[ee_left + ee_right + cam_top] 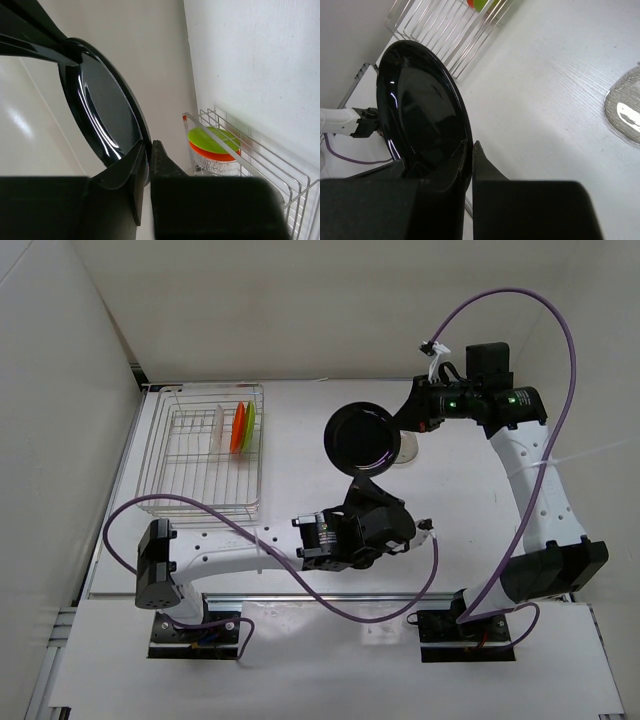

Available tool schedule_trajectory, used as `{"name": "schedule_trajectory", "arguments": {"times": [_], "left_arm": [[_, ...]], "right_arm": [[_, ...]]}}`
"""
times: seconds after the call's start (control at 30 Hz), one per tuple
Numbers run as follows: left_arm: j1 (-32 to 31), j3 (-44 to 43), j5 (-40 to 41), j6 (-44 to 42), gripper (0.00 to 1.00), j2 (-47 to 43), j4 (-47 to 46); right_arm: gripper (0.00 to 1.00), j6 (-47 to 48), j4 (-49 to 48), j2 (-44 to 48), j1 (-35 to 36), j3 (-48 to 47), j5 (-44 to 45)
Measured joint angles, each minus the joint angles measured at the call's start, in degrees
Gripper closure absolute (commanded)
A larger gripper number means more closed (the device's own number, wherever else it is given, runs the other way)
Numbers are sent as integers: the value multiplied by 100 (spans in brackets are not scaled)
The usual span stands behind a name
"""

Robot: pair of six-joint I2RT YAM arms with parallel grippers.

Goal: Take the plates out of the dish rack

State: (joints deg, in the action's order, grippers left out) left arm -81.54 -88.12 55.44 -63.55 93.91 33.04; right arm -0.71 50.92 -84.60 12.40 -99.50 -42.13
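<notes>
The black plate (360, 435) is held roughly flat in the air right of the dish rack (200, 502). My left gripper (368, 478) is shut on its near rim (149, 145). My right gripper (403, 430) is shut on its right rim (471, 145). The plate is in the left part of both wrist views (105, 120) (420, 125). The orange plate (238, 428) and the lime green plate (249, 420) stand upright side by side in the rack's far right part, also seen in the left wrist view (215, 152) (212, 137). The clear plate (625, 107) lies on the table under my right gripper.
The rack stands at the far left against the white side wall (60, 390). A pale upright thing (218, 425) stands in the rack left of the orange plate; I cannot tell what it is. Purple cables loop over both arms.
</notes>
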Motion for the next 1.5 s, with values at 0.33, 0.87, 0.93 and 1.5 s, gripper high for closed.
{"name": "schedule_trajectory", "arguments": {"times": [0.33, 0.87, 0.93, 1.5], "left_arm": [[442, -435, -70, 216, 0, 57, 411], [2966, -1954, -763, 1762, 0, -476, 2155], [3869, -2068, -717, 2055, 0, -649, 2033], [5818, -2433, -2260, 4524, 0, -876, 3005]], "right_arm": [[100, -240, -101, -61, 96, 151, 485], [100, -1904, -1488, -2848, 280, -446, 2806], [100, -2149, -1698, -3047, 426, -463, 3016], [100, -3480, -2039, -4778, 1464, -1552, 4321]]}}
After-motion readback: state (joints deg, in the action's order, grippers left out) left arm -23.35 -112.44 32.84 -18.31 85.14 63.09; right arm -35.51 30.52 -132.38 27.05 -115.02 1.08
